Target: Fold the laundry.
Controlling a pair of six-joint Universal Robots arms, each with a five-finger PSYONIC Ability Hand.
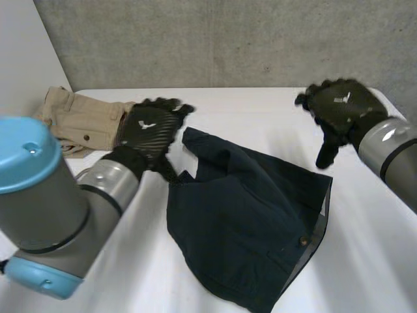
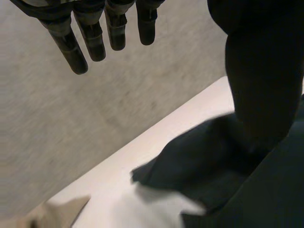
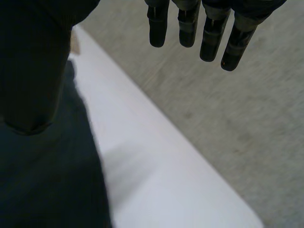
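Obs.: the dark navy garment (image 1: 247,228) lies crumpled in the middle of the white desk (image 1: 260,111), one pointed corner towards the left hand (image 1: 151,129). A button shows near its edge on the right-arm side. A beige garment (image 1: 78,120) sits at the far corner on the left-arm side, apart from the navy one and apparently already folded.

Step in hand (judged): take hold of the navy piece so that it can be spread flat before folding. To do this well, each hand should take a separate corner or edge, not a bunch from the middle. Both should pinch a single layer and draw outwards evenly until the cloth lies smooth. The bunched folds near the left hand look likely to catch two layers.

Pose: the left hand is raised beside the far left corner of the navy cloth, palm down. Its fingers (image 2: 71,47) are straight and hold nothing. Thumb contact with the cloth cannot be told. The right hand (image 1: 342,107) hovers beyond the garment's far edge, fingers (image 3: 230,45) extended, thumb hanging down, also empty.
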